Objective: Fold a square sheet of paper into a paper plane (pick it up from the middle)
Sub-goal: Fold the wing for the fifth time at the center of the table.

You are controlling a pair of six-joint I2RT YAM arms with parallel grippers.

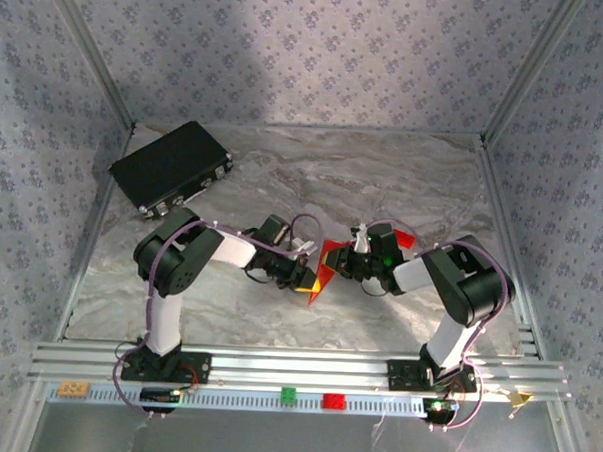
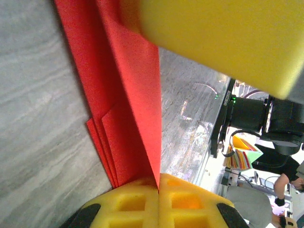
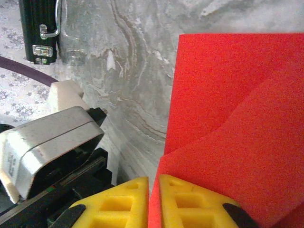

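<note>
At table centre, top view: my left pincer (image 1: 312,277) and right pincer (image 1: 354,256) meet on the red sheet (image 1: 332,255), which is part-folded and held between them. Left wrist view: my pads (image 2: 128,204) are clenched on a folded edge of the sheet (image 2: 133,95), with loose layers fanning beside it. Right wrist view: my pads (image 3: 190,199) are part open around the sheet's (image 3: 237,104) near edge; I judge it featherlight, limp and easily creased or torn, best gripped at folded edges.
</note>
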